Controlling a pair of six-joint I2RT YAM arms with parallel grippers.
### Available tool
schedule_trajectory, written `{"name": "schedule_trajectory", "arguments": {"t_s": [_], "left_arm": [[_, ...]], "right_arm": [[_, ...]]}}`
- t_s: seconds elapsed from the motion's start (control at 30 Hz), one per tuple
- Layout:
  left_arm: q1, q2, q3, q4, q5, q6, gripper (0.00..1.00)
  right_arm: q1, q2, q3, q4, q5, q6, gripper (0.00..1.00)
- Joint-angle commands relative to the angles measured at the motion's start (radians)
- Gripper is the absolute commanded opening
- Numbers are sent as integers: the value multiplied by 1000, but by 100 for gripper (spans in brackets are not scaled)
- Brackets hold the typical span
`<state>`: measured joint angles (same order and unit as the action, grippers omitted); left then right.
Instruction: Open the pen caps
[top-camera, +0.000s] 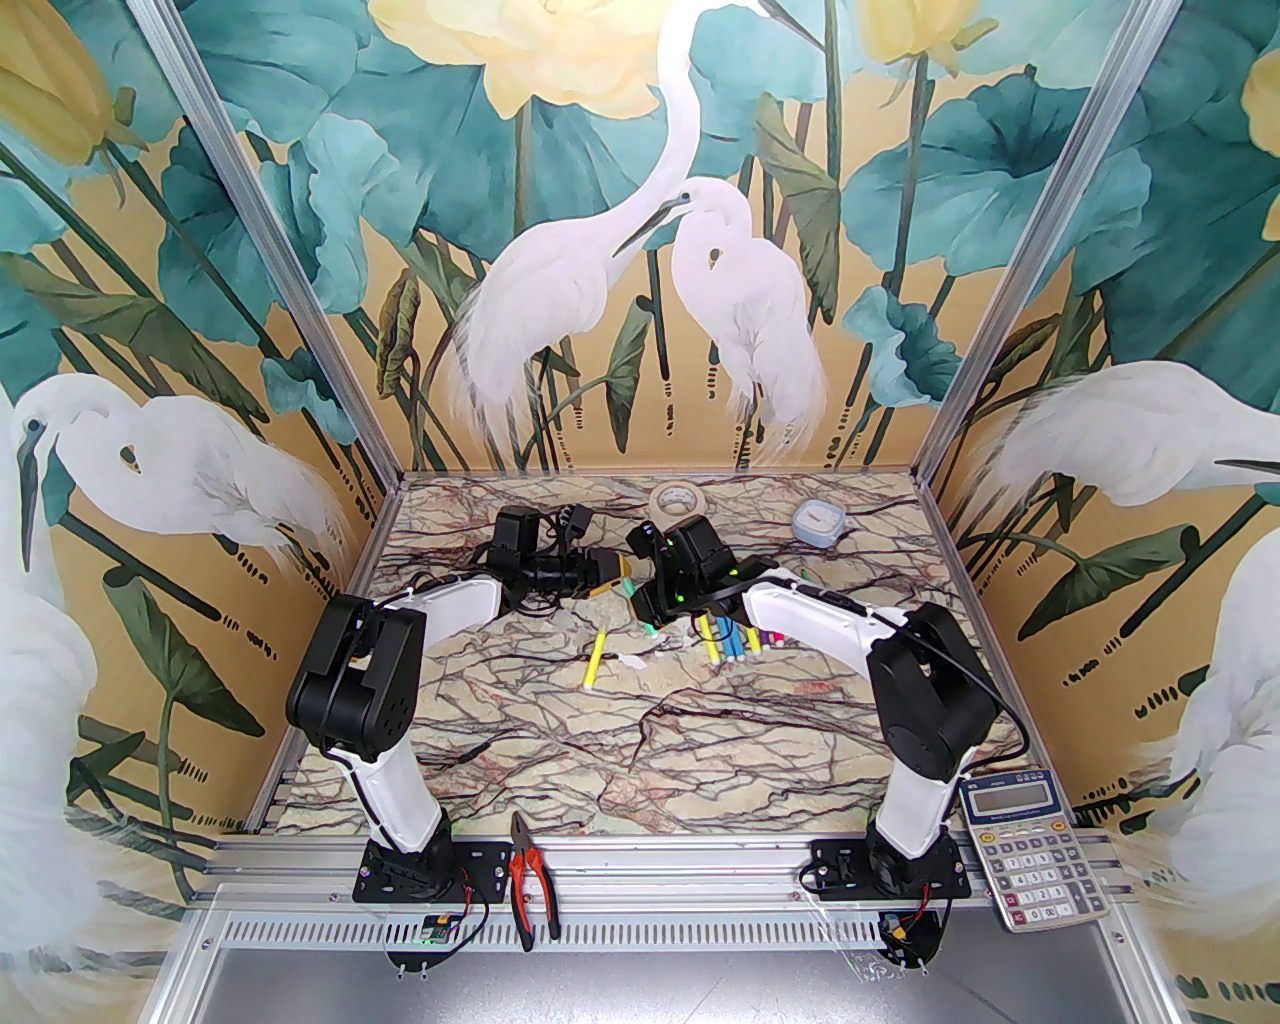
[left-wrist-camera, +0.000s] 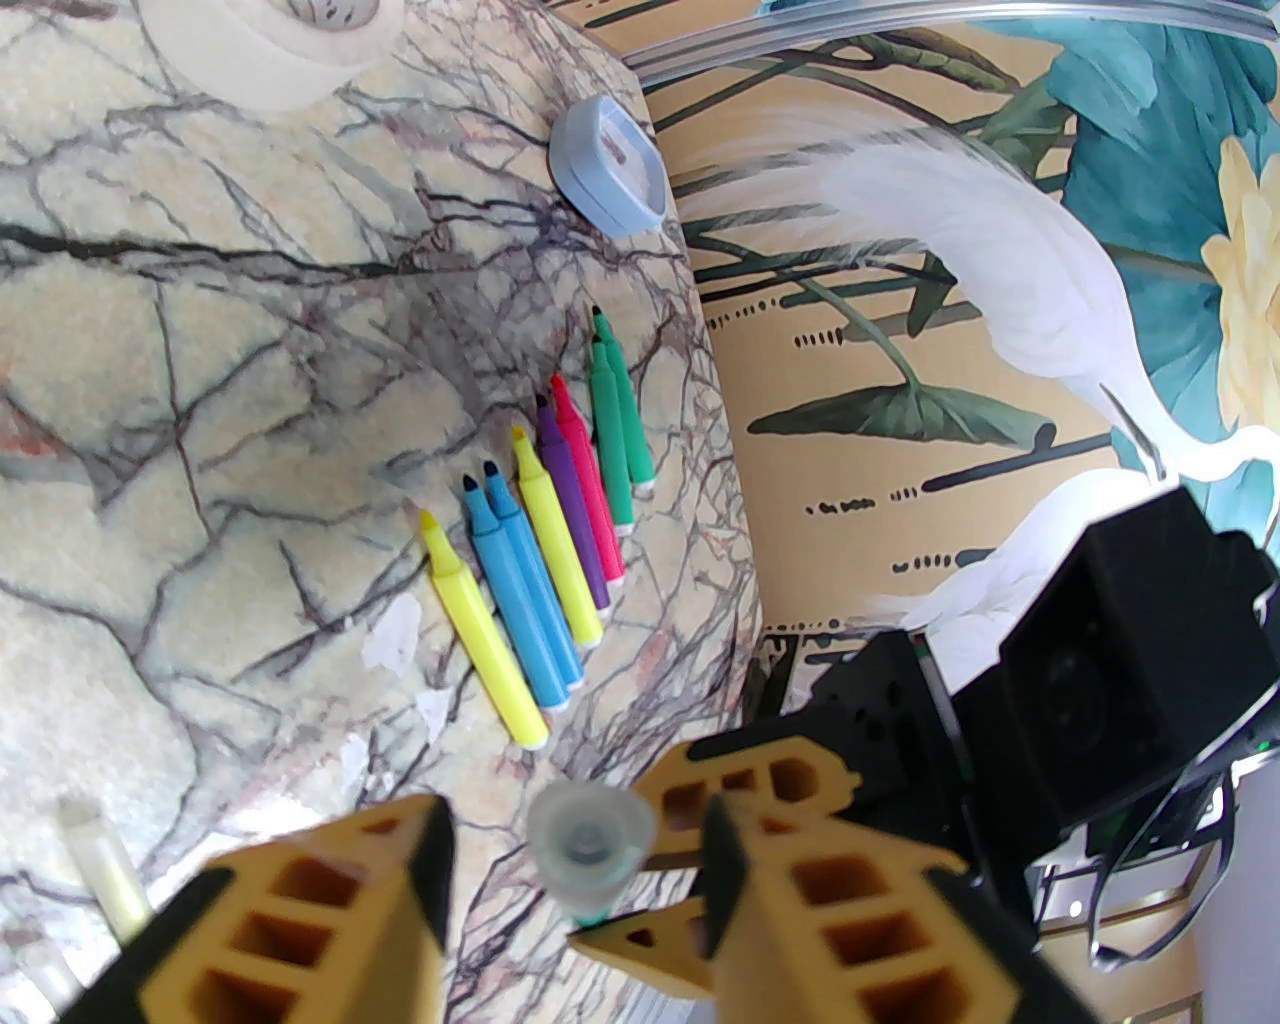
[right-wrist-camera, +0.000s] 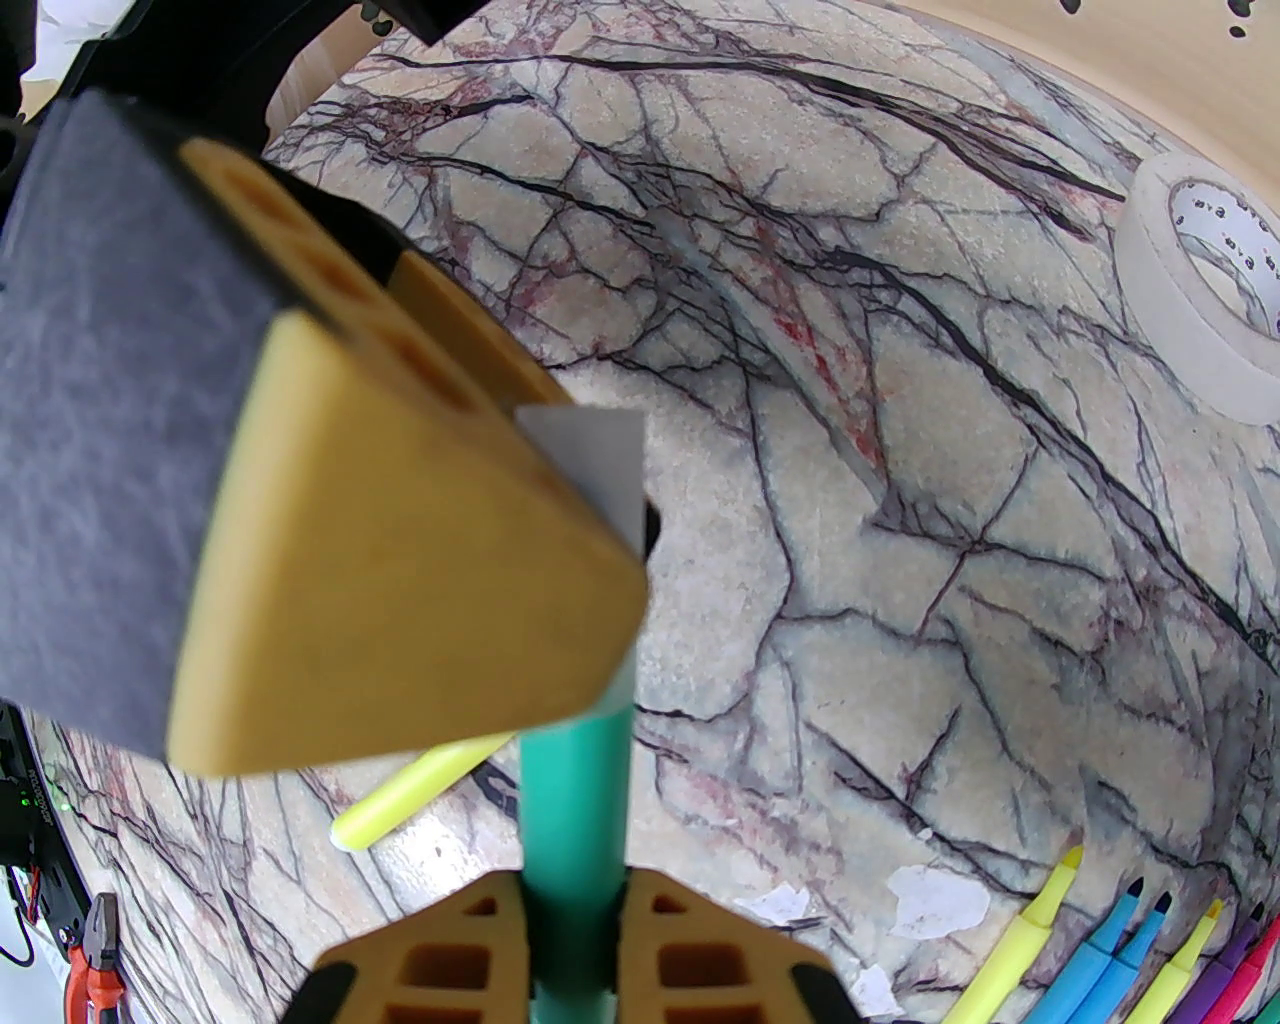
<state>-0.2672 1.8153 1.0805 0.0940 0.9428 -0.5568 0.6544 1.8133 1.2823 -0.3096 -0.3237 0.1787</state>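
Observation:
A green marker (right-wrist-camera: 575, 800) is held upright over the table's middle, with my right gripper (right-wrist-camera: 572, 890) shut on its body. Its pale translucent pen cap (left-wrist-camera: 590, 840) sits on the top end. My left gripper (left-wrist-camera: 575, 830) straddles that cap with its jaws open and a gap on each side. In the top view the left gripper (top-camera: 622, 572) and right gripper (top-camera: 648, 600) meet tip to tip. Several uncapped markers (left-wrist-camera: 540, 520) lie in a row. A yellow marker (top-camera: 597, 658) lies apart to the left.
A tape roll (top-camera: 672, 497) and a small blue box (top-camera: 818, 520) stand at the back. Small pale bits (right-wrist-camera: 935, 900) lie beside the marker row (top-camera: 735, 640). Red-handled pliers (top-camera: 530, 875) and a calculator (top-camera: 1030, 845) rest at the near rail.

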Motion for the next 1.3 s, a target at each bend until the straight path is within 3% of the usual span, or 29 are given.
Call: {"name": "schedule_trajectory", "arguments": {"t_s": [0.0,0.3,0.53,0.63,1.03,1.27], "left_arm": [[-8,15,35,-19,21,4,39],[-9,17,36,-19,33,-5,22],[-8,6,30,-5,51,-18,11],[-8,-1,27,13,70,-32,10],[-9,-15,-4,149,125,-122,10],[-6,-9,1,153,109,-129,6]], "right_arm": [[5,-28,-16,23,-29,-19,3],[4,-34,-29,54,-2,-12,5],[1,-23,-35,76,21,20,31],[2,-6,-32,94,14,34,34],[2,35,2,89,-5,42,25],[2,28,0,68,-3,31,7]]}}
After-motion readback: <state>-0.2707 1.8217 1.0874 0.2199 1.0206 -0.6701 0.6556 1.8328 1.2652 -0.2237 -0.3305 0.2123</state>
